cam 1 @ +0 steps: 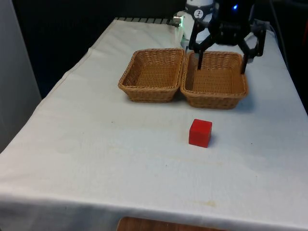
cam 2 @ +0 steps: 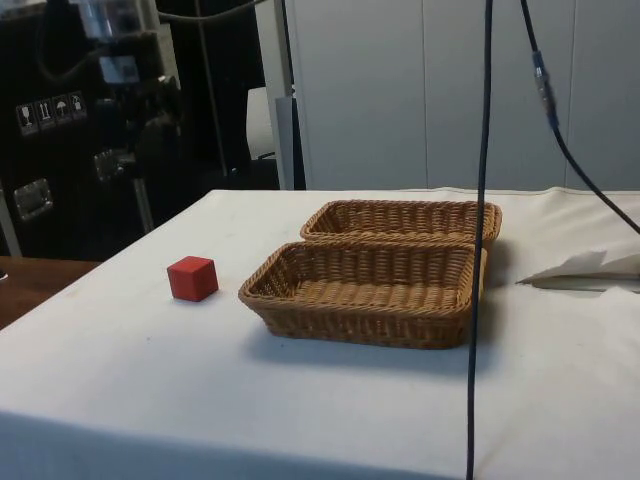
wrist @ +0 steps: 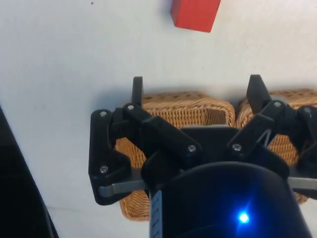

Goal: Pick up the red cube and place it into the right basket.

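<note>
The red cube (cam 1: 200, 133) sits on the white cloth, a little in front of the right basket (cam 1: 215, 81) and apart from it. In the side view the cube (cam 2: 192, 278) lies to the left of that nearer wicker basket (cam 2: 365, 292). My gripper (cam 1: 221, 61) hangs open above the cloth in front of the right basket with nothing between its fingers (cam 1: 198, 60). The wrist view has the gripper (wrist: 196, 91) hiding part of the basket's rim (wrist: 208, 105), with the cube (wrist: 195, 14) on the cloth beyond the fingertips.
The left basket (cam 1: 151, 74) stands empty, touching the right one side by side; it is the farther basket (cam 2: 405, 218) in the side view. A black cable (cam 2: 485, 200) hangs down in front of the side camera. Open cloth surrounds the cube.
</note>
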You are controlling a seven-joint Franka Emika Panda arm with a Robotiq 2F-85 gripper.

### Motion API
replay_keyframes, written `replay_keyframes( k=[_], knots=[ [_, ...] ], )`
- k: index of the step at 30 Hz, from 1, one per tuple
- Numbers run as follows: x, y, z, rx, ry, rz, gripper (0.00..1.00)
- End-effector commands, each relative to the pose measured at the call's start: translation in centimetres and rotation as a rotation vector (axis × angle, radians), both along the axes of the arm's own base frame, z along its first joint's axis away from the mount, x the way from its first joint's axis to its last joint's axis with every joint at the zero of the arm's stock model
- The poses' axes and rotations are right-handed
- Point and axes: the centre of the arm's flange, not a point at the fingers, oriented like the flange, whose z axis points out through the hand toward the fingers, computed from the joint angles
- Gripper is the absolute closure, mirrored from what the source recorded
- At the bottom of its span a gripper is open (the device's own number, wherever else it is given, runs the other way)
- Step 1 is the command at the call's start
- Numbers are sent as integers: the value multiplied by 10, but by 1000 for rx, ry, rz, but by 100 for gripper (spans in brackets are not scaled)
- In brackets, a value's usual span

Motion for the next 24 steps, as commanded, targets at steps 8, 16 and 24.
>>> replay_keyframes(
  k=[8, 16, 24],
  knots=[
    [-3, -8, -23, 26, -5, -8, 0],
    [-1, -8, -53, 37, 8, -30, 0],
    [1, -8, -82, 48, 18, -49, 0]
  ],
)
